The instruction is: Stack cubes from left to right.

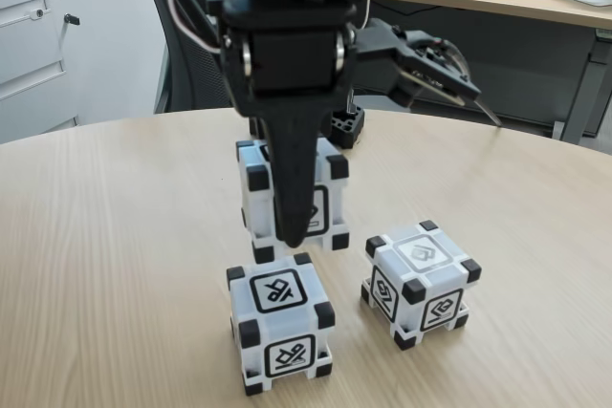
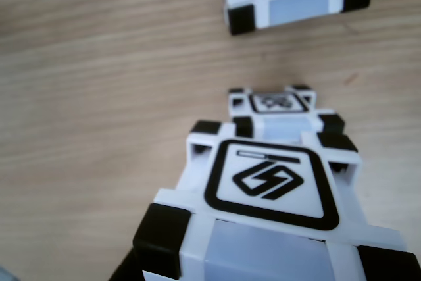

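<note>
Glossy white cube (image 2: 276,182) — black blocky corners — clamped in the jaws above woodgrain table (image 1: 115,236).

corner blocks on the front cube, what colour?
Black, on a white cube with black-framed symbols. Clearest in the fixed view.
</note>
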